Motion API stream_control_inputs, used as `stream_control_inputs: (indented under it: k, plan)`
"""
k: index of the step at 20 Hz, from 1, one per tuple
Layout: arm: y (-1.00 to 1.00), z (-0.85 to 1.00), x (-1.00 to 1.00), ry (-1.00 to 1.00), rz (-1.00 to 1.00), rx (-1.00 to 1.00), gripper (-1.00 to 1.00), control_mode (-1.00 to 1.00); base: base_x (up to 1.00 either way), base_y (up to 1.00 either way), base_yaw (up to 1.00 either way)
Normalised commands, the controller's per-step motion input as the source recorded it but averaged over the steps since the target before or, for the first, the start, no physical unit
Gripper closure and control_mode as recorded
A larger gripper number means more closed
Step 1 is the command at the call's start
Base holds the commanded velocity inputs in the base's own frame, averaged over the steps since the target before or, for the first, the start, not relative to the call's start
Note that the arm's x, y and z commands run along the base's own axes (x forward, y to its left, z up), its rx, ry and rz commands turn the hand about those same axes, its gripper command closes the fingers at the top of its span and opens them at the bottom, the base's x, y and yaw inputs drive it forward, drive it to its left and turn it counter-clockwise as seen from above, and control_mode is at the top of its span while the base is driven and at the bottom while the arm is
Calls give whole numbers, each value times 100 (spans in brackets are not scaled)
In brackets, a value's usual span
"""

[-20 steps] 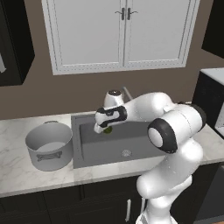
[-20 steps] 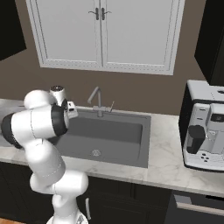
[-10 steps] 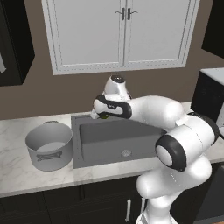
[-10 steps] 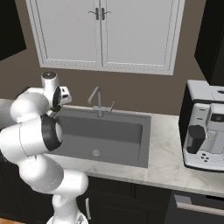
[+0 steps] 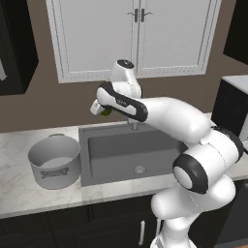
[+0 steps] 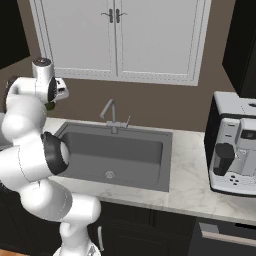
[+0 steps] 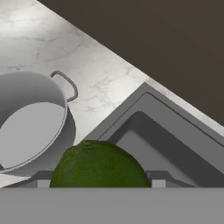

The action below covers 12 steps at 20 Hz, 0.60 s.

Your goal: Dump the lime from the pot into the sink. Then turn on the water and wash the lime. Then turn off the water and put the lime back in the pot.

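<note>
Lime [image 7: 99, 165] is gripped between the fingers of the tool [image 5: 100, 109], held in the air above the left rear corner of the sink [image 5: 104, 150]. In the hand view the green fruit sits low at centre, with the sink's corner beneath it and the pot [image 7: 30, 122] to its left. Pot [image 5: 54, 161] stands upright on the marble desk [image 5: 29, 193], just beside the sink's left edge, its pale inside showing. Faucet [image 6: 111, 114] stands at the sink's rear rim. Coffee machine [image 6: 234, 144] stands on the desk at right.
</note>
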Motion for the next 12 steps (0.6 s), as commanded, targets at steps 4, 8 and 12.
stream_control_inputs:
  k: [4, 8, 12]
  plan:
    - [80, 54, -33, 2, 16, 0, 100, -100, 0, 0, 0]
    - [87, 15, -49, 1, 15, -1, 100, -100, 0, 0, 0]
    - [73, 0, -58, 0, 12, -6, 100, -100, 0, 0, 0]
